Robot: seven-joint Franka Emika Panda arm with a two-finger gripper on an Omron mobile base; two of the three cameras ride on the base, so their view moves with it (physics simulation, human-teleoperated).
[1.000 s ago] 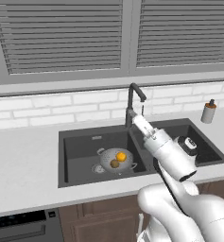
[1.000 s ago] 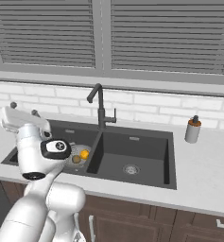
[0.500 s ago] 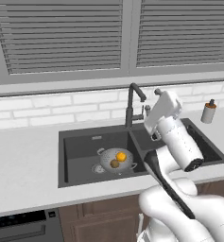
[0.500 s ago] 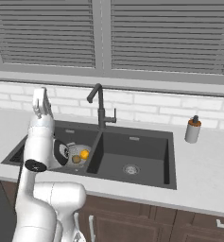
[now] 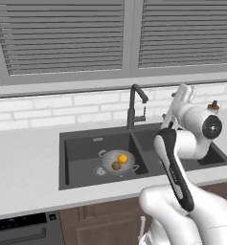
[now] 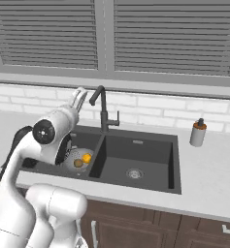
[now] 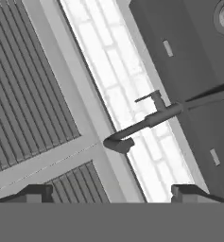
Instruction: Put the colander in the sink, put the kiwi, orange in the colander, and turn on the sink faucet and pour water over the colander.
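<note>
Jaws spread wide and holding nothing, the gripper shows its two dark tips far apart at the bottom of the hand view, looking across at the sink faucet against the white brick backsplash and the slatted window blinds. From the left base view the gripper is raised above the counter, to the right of the faucet and apart from it; from the right base view it stands to the left of the faucet, again not touching. The colander sits in the left basin of the dark sink, with the orange and the kiwi lying inside it, close together. The right base view shows the same colander partly behind the arm, with the orange and kiwi in it, and the other basin's round silver drain bare. A pale soap bottle stands on the counter right of the sink, well apart from the gripper. No water is visible at the spout.
</note>
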